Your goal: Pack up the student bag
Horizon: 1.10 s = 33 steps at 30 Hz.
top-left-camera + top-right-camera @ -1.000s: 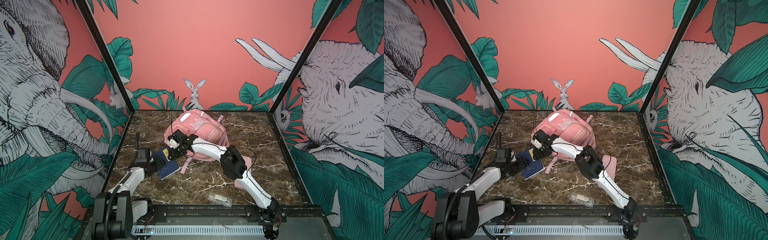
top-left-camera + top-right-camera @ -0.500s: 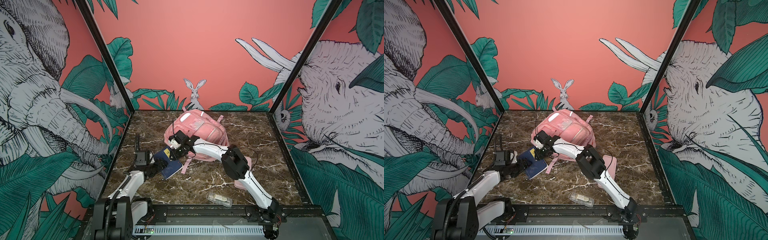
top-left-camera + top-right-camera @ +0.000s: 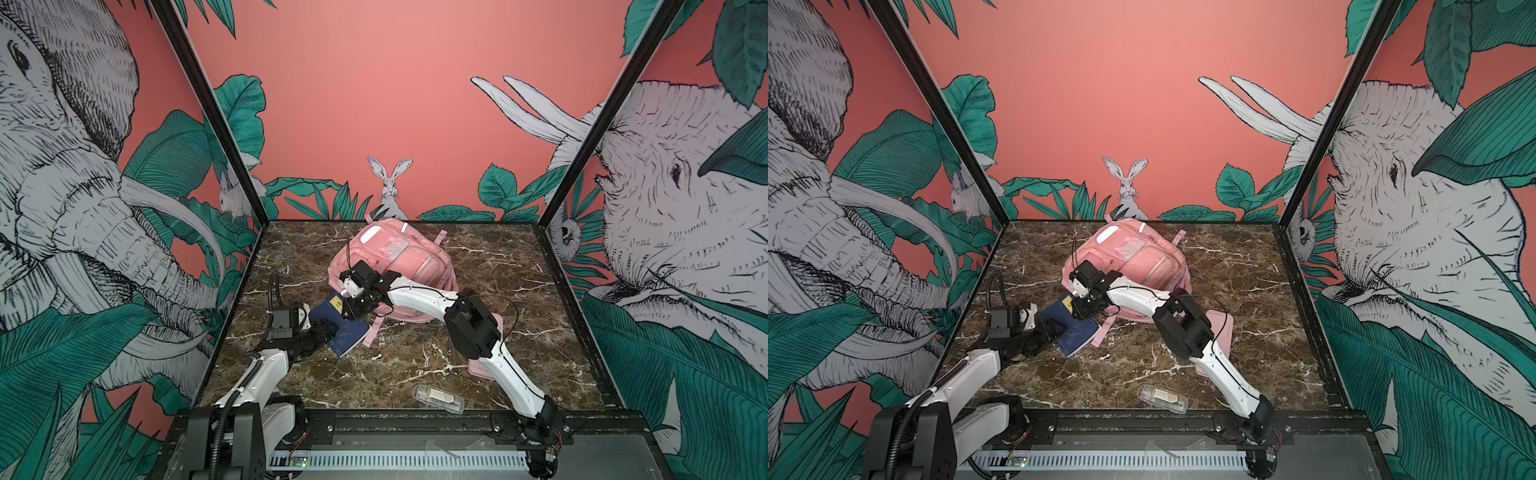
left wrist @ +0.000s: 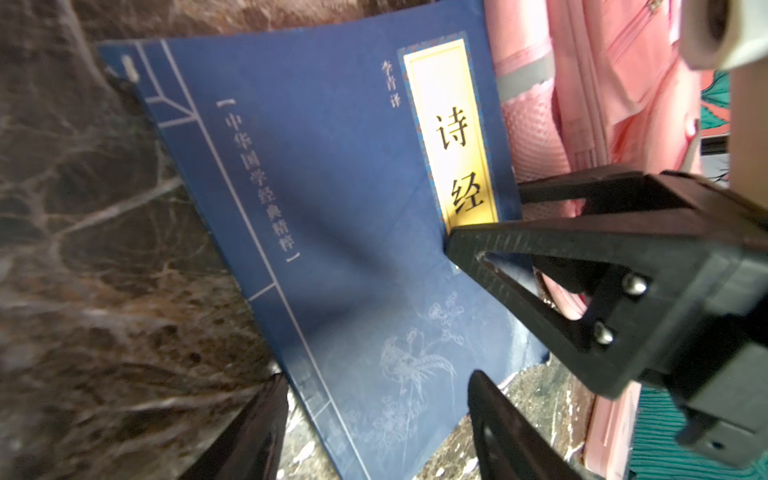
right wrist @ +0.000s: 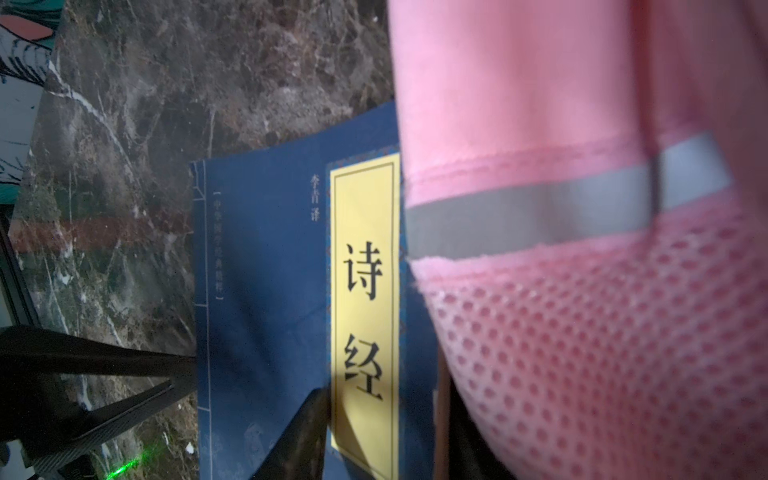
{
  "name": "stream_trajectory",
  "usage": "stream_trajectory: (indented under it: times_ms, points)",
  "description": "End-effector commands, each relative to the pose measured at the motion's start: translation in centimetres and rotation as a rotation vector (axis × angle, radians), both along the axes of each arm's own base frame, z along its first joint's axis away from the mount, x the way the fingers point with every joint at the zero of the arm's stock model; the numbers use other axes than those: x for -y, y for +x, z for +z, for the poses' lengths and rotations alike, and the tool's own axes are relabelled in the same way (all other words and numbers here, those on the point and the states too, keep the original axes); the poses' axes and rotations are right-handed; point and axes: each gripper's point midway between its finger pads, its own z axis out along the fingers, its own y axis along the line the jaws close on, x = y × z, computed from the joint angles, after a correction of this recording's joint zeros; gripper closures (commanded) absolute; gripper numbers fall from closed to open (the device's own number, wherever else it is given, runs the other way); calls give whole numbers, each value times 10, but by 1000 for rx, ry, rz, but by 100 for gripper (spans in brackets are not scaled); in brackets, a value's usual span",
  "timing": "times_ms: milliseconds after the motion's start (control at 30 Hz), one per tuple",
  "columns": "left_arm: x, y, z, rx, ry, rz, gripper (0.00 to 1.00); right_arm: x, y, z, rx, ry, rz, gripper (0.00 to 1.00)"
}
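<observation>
**Both my tools at a blue book beside the pink bag**

The bag (image 3: 399,257) lies at the rear middle of the marble desk (image 3: 415,365), front pockets facing up, and shows in both top views. A blue book (image 3: 351,334) with a yellow title label sits at the bag's near left side. In my right wrist view the label edge of the book (image 5: 266,291) lies right against the bag's mesh side pocket and grey reflective strip.

My right arm stretches from the front right of the desk across the bag's near edge, and my right tool (image 3: 351,311) is at the label end of the book. In my left wrist view one finger (image 4: 519,245) of that tool (image 4: 486,218) lies on the cover at the foot of the label. The other finger comes out from behind the book's edge on the bag side. The edge sits between them, but I cannot tell whether they pinch it.

My left tool (image 4: 376,376) comes in low from the left. Its fingers stand apart with the book's near corner between them, not closed on it.

A flat pink case (image 3: 478,368) lies on the desk under my right arm. A clear box (image 3: 437,399) lies near the front edge, well apart from the bag and book.
</observation>
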Motion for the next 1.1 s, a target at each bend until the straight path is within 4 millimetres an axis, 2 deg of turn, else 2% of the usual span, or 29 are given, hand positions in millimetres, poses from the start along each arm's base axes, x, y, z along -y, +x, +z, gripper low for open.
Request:
stream_trajectory:
  times_ms: [0, 400, 600, 700, 867, 1067]
  points:
    - [15, 15, 27, 147, -67, -68, 35, 11, -24, -17, -68, -65, 28, 57]
    - [5, 10, 13, 89, -11, -34, 37, 14, -26, -18, -70, -75, 29, 56]
    - [3, 9, 9, 56, -30, 6, 32, 15, -27, -18, -74, -76, 32, 57]
    - [-6, 0, 2, -17, 7, 58, 28, 17, -28, -18, -71, -82, 34, 56]
    - [-19, -6, -3, -65, 45, 147, 26, 23, -24, -16, -42, -111, 33, 56]
    - [-15, -5, -5, -120, -23, 204, 27, 28, -15, -13, -27, -122, 21, 61]
